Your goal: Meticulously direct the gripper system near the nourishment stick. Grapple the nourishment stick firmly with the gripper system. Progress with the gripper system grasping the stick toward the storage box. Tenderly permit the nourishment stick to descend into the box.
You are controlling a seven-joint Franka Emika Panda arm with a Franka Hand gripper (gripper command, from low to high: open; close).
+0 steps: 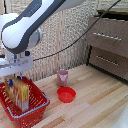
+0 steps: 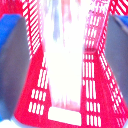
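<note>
My gripper system (image 1: 15, 80) hangs over the storage box (image 1: 36, 114), a red wire-mesh basket at the exterior view's lower left. The nourishment stick (image 1: 19, 95), a yellow-orange packet, stands upright inside the basket just below the blue fingertips. In the wrist view the packet (image 2: 62, 75) is a washed-out bright strip against the red mesh floor (image 2: 100, 85). Red mesh shows between the packet and each finger (image 2: 12, 55), so the gripper system (image 2: 65, 55) is open, its jaws standing apart on either side of the packet.
A pink cup (image 1: 62, 76) and a small red bowl (image 1: 66, 94) sit on the wooden table to the exterior view's right of the basket. A brown drawer cabinet (image 1: 107, 45) stands at the back right. A black cable runs behind the arm.
</note>
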